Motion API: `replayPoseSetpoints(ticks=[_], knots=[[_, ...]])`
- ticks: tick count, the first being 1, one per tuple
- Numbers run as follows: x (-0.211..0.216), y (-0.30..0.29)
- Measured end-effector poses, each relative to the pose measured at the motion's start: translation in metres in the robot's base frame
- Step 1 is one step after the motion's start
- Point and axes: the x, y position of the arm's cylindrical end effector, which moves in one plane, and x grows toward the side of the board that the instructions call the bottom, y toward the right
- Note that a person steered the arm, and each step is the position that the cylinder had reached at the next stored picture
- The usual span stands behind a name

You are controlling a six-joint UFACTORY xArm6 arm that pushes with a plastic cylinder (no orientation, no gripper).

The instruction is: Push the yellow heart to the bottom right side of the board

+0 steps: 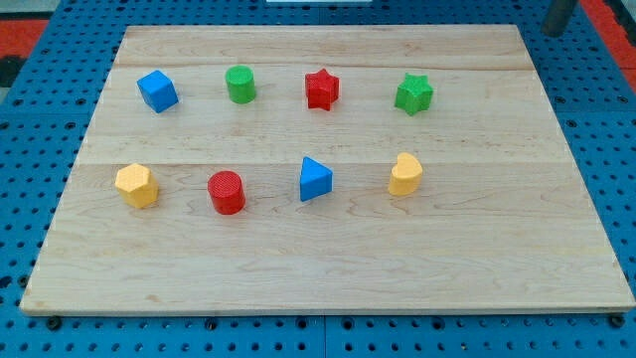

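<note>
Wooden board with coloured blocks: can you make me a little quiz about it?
1. True or false: my tip touches the small yellow heart block.
2. Which block sits just to the view's left of the heart: A the blue triangle block, B the green star block?
3. How many blocks lie on the light wooden board?

Key: 1 false, it is off the board's top right corner; 2 A; 3 eight.

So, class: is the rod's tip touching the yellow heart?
No: the yellow heart sits alone mid-board, while the rod is at the view's top right.
</note>
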Motion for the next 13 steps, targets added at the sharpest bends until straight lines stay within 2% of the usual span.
replayPoseSetpoints(ticks=[1,2,4,5,8,9,10,11,13], knots=[[0.001,0.002],[0.038,-0.005],[0.13,-0.07],[0.163,-0.108],[0.191,-0.287],[0.209,-0.29],[0.22,-0.239],[0.231,-0.224],[0.238,-0.324]])
